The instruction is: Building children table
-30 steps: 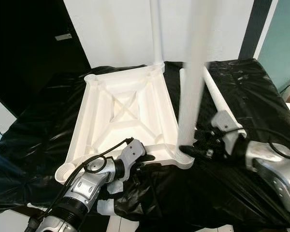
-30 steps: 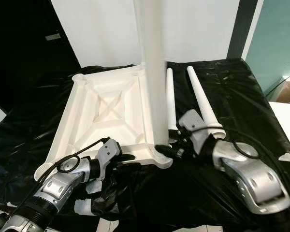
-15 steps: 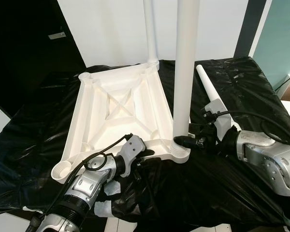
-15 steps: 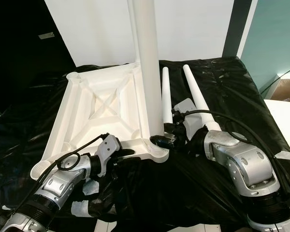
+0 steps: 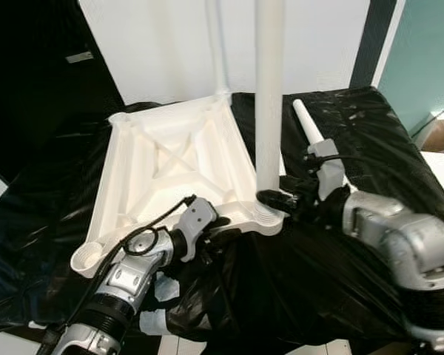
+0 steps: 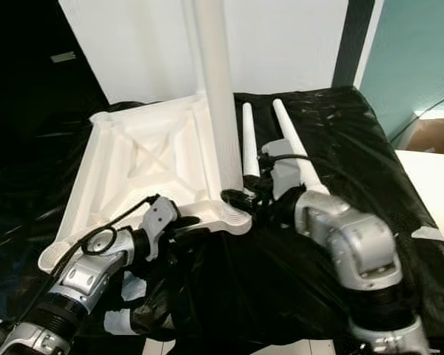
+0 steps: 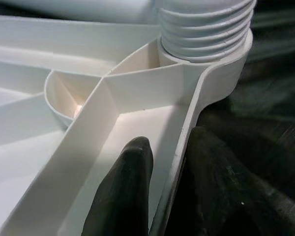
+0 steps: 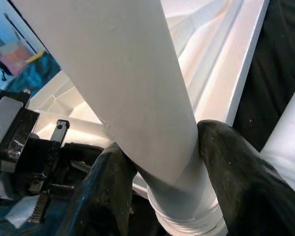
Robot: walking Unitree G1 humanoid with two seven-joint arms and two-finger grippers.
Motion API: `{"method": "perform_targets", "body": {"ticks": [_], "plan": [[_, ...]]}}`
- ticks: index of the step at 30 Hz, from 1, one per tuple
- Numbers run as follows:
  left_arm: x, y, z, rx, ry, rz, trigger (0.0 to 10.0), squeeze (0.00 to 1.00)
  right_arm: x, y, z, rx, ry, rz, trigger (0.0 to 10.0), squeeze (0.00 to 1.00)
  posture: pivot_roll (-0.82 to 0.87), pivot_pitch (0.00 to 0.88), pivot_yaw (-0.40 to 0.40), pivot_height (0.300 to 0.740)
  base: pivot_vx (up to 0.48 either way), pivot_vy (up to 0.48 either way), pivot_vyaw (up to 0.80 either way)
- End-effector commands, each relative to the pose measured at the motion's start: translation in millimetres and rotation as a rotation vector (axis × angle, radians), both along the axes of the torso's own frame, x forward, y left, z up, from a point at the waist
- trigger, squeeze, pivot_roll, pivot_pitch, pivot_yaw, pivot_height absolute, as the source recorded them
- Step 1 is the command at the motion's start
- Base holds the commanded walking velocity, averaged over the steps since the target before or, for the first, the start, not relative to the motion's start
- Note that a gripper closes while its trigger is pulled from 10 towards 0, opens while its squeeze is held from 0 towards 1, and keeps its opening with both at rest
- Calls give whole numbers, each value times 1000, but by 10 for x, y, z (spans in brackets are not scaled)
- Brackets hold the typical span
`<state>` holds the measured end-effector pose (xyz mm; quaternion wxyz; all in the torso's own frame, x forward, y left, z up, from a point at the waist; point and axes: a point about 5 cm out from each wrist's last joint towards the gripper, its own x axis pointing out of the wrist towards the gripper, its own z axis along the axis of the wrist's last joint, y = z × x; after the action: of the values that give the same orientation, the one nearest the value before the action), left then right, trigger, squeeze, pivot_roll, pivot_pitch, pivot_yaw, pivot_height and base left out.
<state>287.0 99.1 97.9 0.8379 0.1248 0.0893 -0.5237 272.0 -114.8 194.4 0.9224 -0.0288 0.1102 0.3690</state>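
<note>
The white table top (image 5: 170, 166) lies upside down on a black sheet. One white leg (image 5: 268, 96) stands upright in its near right corner socket (image 5: 268, 214). A second leg (image 5: 216, 52) stands at the far right corner. My right gripper (image 5: 279, 200) is shut on the base of the near leg (image 8: 123, 73), with its fingers (image 8: 108, 196) on either side. My left gripper (image 5: 220, 233) is shut on the table top's near rim (image 7: 187, 113), one finger (image 7: 123, 196) inside the rim and the other outside. Two loose legs (image 6: 247, 144) (image 6: 294, 151) lie on the sheet behind my right arm.
The black plastic sheet (image 5: 333, 288) covers the whole work surface and hangs over its front edge. A white wall (image 5: 155, 44) stands close behind, with a dark doorway (image 5: 29, 81) at the left. Crumpled white paper (image 5: 159, 288) lies under my left arm.
The near leg has stayed upright in its socket. My right wrist has stayed to the right of the leg, still holding its base. My left gripper has stayed on the rim.
</note>
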Motion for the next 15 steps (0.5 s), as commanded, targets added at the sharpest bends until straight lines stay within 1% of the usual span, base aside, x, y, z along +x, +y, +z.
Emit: {"method": "perform_targets", "body": {"ticks": [1,3,5,6,7,10,12,15], "plan": [[-77,-39,-87,1,40,-37,10000,0,-49,182,-155,-28,16,67,10000,0,-13,0,104,740,0,0,0],[-77,-39,-87,1,40,-37,10000,0,-49,182,-155,-28,16,67,10000,0,-13,0,104,740,0,0,0],[-80,-21,-94,3,40,-32,10000,0,-70,223,-251,-115,-24,111,10000,0,-13,0,104,740,0,0,0],[-82,-17,-98,5,39,-29,10000,0,-68,225,-315,-183,-65,140,10000,0,-5,0,105,740,0,0,0],[-82,-17,-98,5,39,-29,10000,0,-68,225,-315,-183,-65,140,10000,0,-5,0,105,740,0,0,0],[-80,-19,-96,3,33,-24,10000,0,-81,200,-394,-251,-110,182,10000,0,0,0,100,740,0,0,0],[-77,-21,-96,2,30,-21,10000,0,-86,193,-418,-265,-130,193,10000,0,0,0,100,740,0,0,0],[-65,-23,-98,1,21,-4,10000,0,-162,117,-534,-334,-168,262,10000,0,3,0,96,740,0,0,0]]}}
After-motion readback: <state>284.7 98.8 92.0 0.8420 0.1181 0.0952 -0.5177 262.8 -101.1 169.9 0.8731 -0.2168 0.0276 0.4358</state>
